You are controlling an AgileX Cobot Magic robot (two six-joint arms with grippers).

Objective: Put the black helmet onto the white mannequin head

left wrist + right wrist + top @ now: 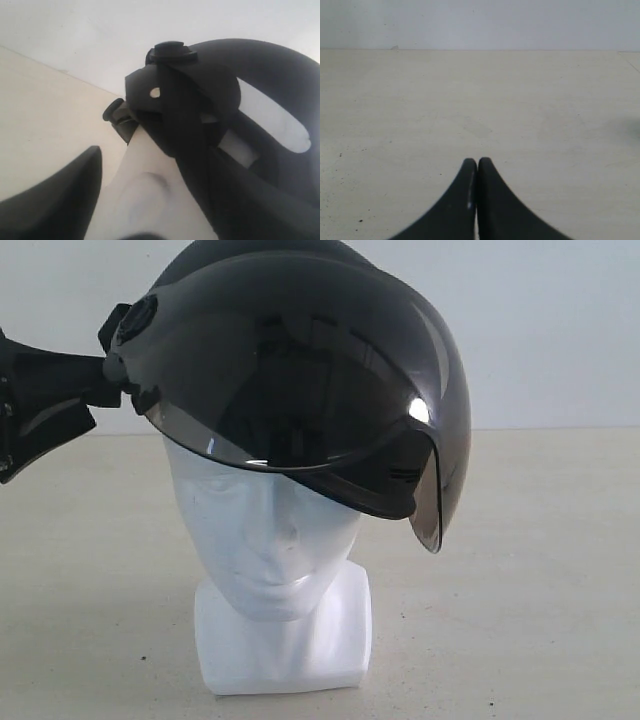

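Observation:
The black helmet (300, 370) sits over the crown of the white mannequin head (270, 530), tilted, with its smoky visor (260, 400) covering the forehead and hanging lower on the right. My left gripper (105, 380) is at the helmet's left side by the visor pivot. In the left wrist view the left gripper (155, 170) is open: one dark finger (55, 200) stands apart, the white mannequin head (145, 200) fills the gap, and the helmet (260, 75) hides the other finger. My right gripper (478, 161) is shut on nothing above the bare table.
The mannequin's blocky neck base (285, 640) stands on a pale beige table (520, 590). A plain white wall (540, 330) runs behind. The table surface (480, 100) lies ahead of the right gripper.

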